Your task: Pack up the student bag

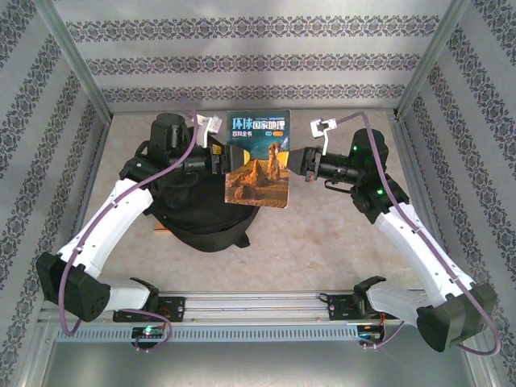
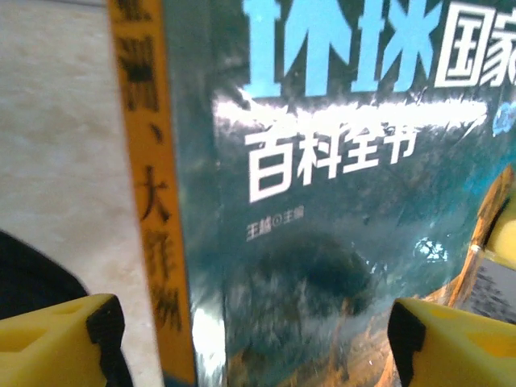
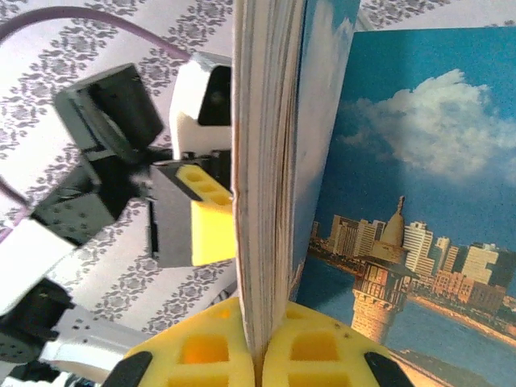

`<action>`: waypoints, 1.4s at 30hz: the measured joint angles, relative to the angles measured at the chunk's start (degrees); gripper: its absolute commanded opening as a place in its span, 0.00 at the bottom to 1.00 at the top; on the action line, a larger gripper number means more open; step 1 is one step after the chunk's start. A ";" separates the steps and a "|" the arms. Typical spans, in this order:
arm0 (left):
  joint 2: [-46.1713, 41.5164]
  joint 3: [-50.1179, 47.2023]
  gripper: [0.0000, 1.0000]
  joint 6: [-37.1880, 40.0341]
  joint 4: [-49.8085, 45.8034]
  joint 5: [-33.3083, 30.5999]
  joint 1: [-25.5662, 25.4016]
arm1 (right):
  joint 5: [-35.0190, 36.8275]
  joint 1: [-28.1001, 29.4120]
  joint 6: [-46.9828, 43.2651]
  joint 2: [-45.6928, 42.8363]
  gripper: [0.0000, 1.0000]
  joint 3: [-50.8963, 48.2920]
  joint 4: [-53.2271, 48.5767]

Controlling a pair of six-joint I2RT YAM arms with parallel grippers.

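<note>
The right claw (image 3: 258, 355) is pinched shut on the book (image 1: 258, 161) at its page edge (looks lifted off the surface (image 1: 339, 234)). The left claw (image 2: 258, 343) is spread wide at the spine, contact unclear. The student bag (image 1: 197, 218) lies below-left of the book, nearer the left arm. The book's long axis runs near-far.

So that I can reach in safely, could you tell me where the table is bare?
The largest bare patch of table lies right of the student bag, bordered by the right arm and the near rail. A narrower strip runs between the bag and that rail. It is crowded centre-left, around the geography book above the bag.
</note>
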 measured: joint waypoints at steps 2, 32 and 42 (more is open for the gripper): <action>0.00 -1.70 0.64 -2.89 4.44 3.56 0.11 | -1.22 -0.17 1.25 0.02 0.00 -0.04 1.66; -3.28 -13.20 0.00 -35.15 45.29 3.17 3.17 | 24.02 5.11 22.29 -1.66 0.98 -14.84 12.35; -5.40 -17.38 0.00 -41.75 51.21 -7.39 3.19 | 30.40 15.23 38.86 7.91 0.98 -17.25 41.70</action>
